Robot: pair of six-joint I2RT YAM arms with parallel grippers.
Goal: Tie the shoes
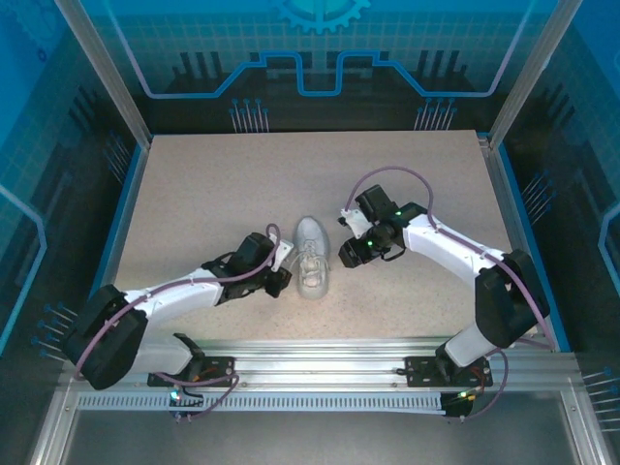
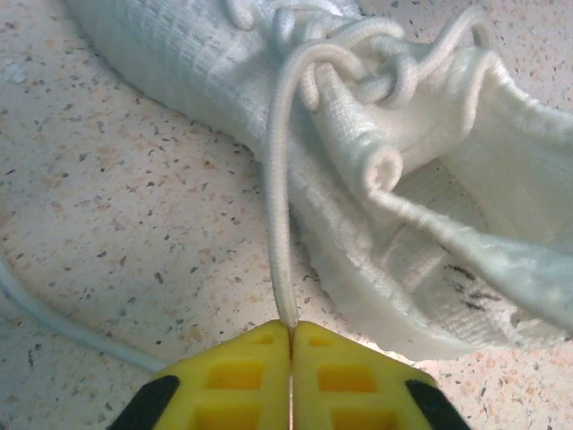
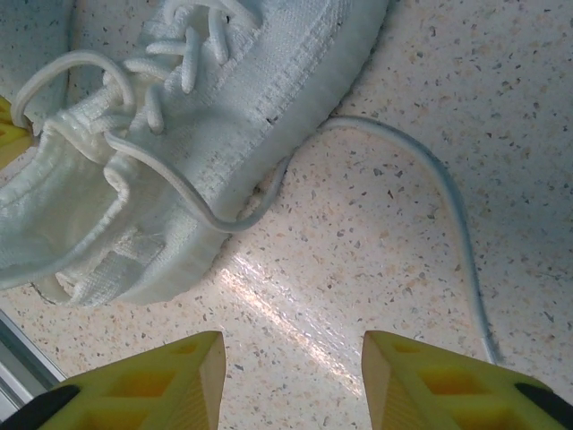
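Shoe: the white sneaker (image 1: 312, 268) sits mid-table (image 1: 213, 194), between my two arms
Left gripper (image 2: 291, 333): fingers pinched together on one lace (image 2: 276, 206), which runs straight up to the top eyelets
Right gripper (image 3: 294, 354): jaws spread, holding nothing; the other lace (image 3: 448, 197) trails loose on the table just beside it
Done: one lace end grasped, I judge
Remaining: no crossing, knot or bow visible; nearly all the tying lies ahead
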